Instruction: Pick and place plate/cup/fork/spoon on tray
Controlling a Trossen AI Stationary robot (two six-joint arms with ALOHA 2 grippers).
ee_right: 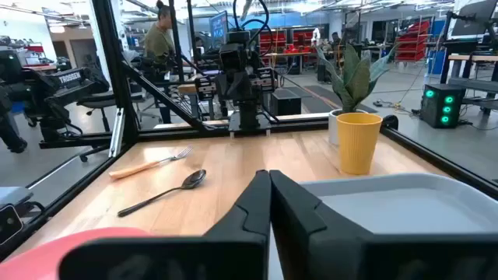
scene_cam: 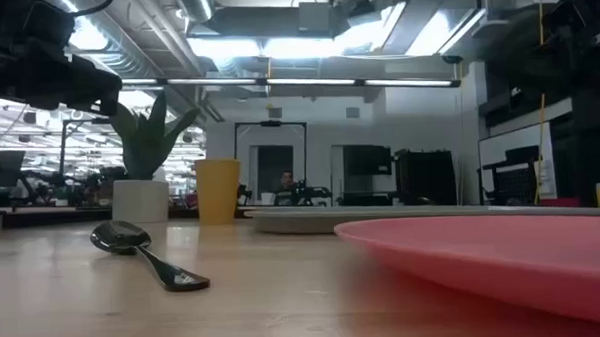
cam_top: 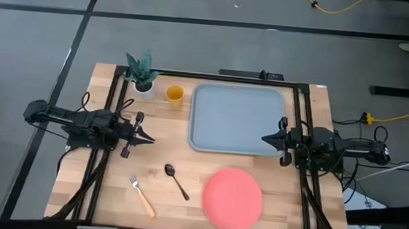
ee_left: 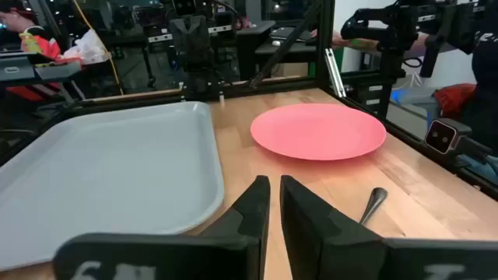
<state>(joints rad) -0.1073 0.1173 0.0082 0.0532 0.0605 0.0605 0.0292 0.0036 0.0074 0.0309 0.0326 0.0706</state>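
High view is showing the grey-blue tray (cam_top: 237,121) lying bare at the table's far middle, with nothing yet moved onto it. The coral-pink plate (cam_top: 233,198) is sitting near the front edge, just in front of the tray and apart from it. The yellow-orange cup (cam_top: 174,94) is standing beside the tray's far left corner, next to a small potted plant (cam_top: 142,74). The dark spoon (cam_top: 176,180) and the orange-handled fork (cam_top: 141,195) are lying side by side left of the plate, apart from each other.

The right gripper (cam_top: 270,138) is hovering at the tray's right edge with its fingers pressed together, holding nothing. The left gripper (cam_top: 144,139) is waiting left of the tray, its fingers narrowed to a slim gap, also holding nothing.

Judging from this, no pick is under way. The plate looks like the sensible start: the right gripper is nearest and would need to be opening wide, then catching the raised rim at a shallow angle, since the plate is lying flat.
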